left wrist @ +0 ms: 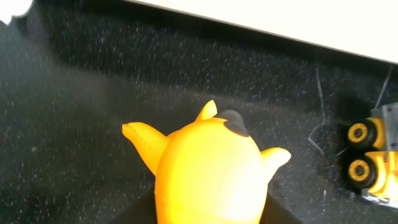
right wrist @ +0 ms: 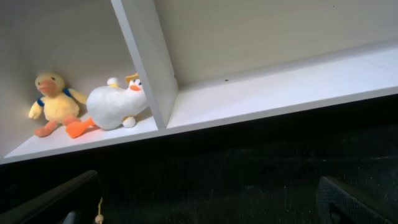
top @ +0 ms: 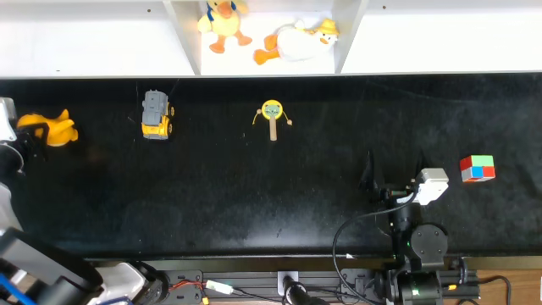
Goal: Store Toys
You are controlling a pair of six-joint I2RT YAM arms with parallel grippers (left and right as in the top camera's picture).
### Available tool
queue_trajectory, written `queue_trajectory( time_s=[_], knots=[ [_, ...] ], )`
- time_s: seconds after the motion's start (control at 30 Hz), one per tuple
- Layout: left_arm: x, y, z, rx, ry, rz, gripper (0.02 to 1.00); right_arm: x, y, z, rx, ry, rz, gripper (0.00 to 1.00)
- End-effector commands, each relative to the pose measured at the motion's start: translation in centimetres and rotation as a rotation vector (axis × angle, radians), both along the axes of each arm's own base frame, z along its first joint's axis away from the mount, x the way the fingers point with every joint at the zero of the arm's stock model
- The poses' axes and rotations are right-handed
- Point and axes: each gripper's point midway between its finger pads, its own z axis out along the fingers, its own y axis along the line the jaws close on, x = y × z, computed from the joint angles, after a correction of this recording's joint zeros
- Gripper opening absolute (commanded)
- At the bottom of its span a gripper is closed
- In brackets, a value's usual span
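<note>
Above the table, the left end effector (top: 35,133) clasps the yellow toy (top: 61,130).

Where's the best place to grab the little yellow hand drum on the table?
Grip the hand drum by its wooden handle, coming straight down from above and closing across the handle's width. The drum lies flat, and the handle is a narrow straight stick pointing toward the arms' side. The round head is wider.
</note>
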Motion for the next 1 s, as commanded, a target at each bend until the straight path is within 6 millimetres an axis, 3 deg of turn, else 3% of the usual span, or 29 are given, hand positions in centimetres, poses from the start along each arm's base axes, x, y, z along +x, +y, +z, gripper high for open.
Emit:
queue_trajectory(
  time_s=[0.03,0.23,0.47,1.0],
  knots=[
    [0.5,-1.7,4.8,0.064,-0.109,-0.041,0.2,0.0,0.0,-0.4,0.007,0.003,-0.005,0.993],
    [2.3,-3.6,8.2,0.163,-0.205,-0.112,0.205,0.0,0.0,-0.4,0.007,0.003,-0.005,1.0],
    [5.3,-4.6,9.7,0.244,-0.281,-0.154,0.205,0.0,0.0,-0.4,0.007,0.003,-0.005,0.996],
    [9.3,-1.8,8.8,0.189,-0.36,-0.01,0.277,0.0,0.0,-0.4,0.007,0.003,-0.005,0.996]
  ],
)
